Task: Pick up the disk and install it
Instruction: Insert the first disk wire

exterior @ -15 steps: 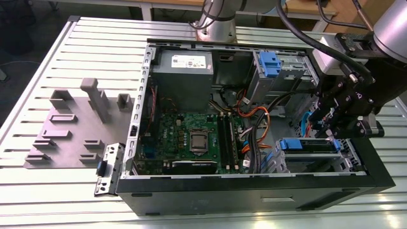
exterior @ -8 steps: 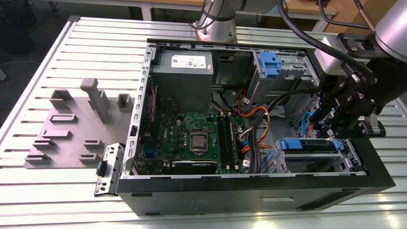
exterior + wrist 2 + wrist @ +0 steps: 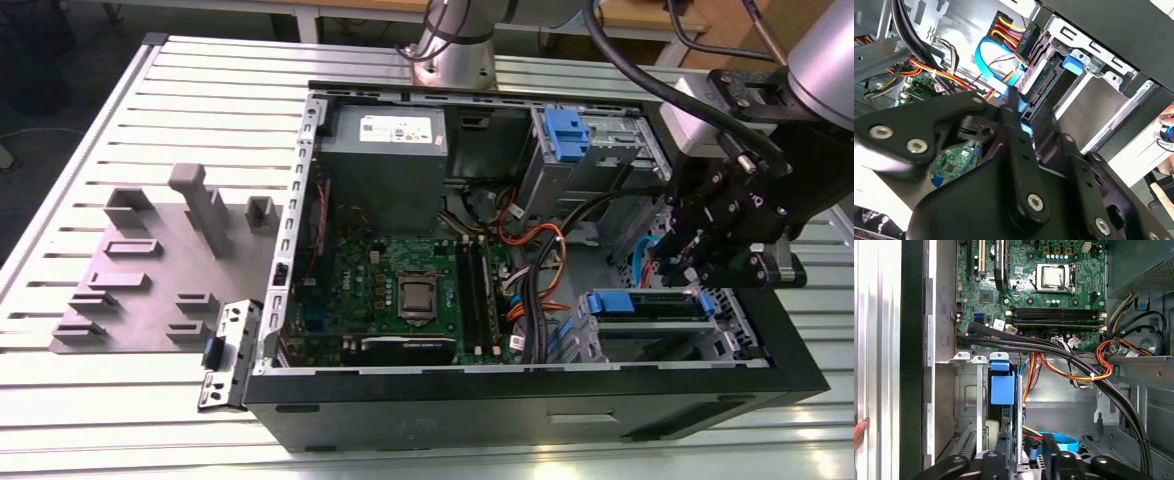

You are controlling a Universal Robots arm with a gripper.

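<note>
In the second wrist view the gripper (image 3: 1029,120) hides most of the disk (image 3: 1044,80); the first wrist view's edge cuts off a hand (image 3: 857,432).

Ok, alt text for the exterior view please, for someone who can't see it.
The arm's gripper hovers at the blue-railed disk, which sits at the drive cage on the exterior view's right of an open computer case. The case lies on a slatted metal table, beside a grey fixture plate.

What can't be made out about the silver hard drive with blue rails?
- First wrist view: silver hard drive with blue rails stands edge-on, label face turned away, near end behind black gripper.
- Second wrist view: gripper linkage covers its seating.
- Exterior view: gripper overlaps part of it.
</note>
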